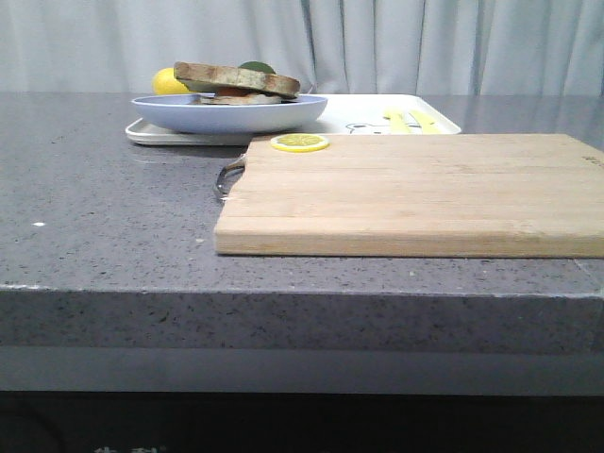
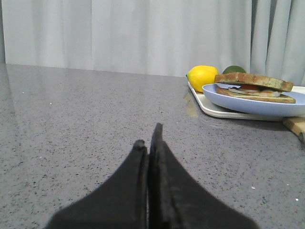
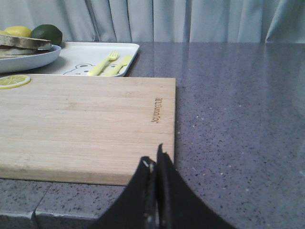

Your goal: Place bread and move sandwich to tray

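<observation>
Front view shows the sandwich (image 1: 236, 83) on the blue plate (image 1: 229, 114) over the tray (image 1: 415, 118), so with left gripper (image 2: 148, 134) and right gripper (image 3: 154, 153) both clenched empty, we judge the job is done.

The sandwich (image 1: 238, 82), brown-crusted toast with white egg and an orange-red filling between the slices, lies flat in a pale blue plate (image 1: 229, 113). That plate sits on the white tray's (image 1: 349, 120) left part, far across the grey surface (image 1: 104, 208).
</observation>
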Controlling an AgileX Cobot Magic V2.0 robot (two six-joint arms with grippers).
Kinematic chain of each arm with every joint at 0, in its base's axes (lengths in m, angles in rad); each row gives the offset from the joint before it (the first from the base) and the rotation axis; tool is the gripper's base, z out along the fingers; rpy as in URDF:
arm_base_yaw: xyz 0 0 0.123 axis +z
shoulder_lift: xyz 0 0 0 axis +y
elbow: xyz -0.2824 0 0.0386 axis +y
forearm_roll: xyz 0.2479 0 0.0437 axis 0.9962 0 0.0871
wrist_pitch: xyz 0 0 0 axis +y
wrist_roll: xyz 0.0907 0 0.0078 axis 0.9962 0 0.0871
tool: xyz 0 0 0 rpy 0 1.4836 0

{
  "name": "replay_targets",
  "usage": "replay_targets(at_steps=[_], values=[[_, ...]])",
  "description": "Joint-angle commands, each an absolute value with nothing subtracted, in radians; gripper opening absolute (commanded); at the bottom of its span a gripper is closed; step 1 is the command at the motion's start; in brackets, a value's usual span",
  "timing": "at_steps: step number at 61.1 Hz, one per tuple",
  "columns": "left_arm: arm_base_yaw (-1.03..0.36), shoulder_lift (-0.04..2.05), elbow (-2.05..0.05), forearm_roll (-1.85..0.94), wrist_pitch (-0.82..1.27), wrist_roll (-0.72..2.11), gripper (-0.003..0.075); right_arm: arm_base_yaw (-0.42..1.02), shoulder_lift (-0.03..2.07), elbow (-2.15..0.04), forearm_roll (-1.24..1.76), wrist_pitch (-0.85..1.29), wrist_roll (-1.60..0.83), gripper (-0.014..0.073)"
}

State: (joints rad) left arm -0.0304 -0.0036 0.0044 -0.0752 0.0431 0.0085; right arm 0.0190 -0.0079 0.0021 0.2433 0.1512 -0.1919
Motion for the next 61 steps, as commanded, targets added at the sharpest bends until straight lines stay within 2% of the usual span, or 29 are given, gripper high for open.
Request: replay_targets(at_steps=[1, 43, 55, 61], values=[[-0.038, -0.028, 0.006, -0.081, -0.044, 0.0, -0.002, 0.039, -0.031, 0.02, 0.243, 0.0, -0.19, -0.0066], [-0.038, -0.025, 0.006, -0.081, -0.044, 0.0, -0.002, 0.033, -0.028, 0.025, 0.236, -0.023, -0.188, -0.0066], [-0.038, -0.025, 0.006, -0.081, -0.044, 0.0, -0.002, -0.005, -0.029, 0.025, 0.082, -0.045, 0.012, -0.0066], [-0.038, -0.025, 0.006, -0.081, -0.044, 0.0, -0.002, -0.022, -0.029, 0.025, 0.05, -0.045, 0.033, -0.0066]])
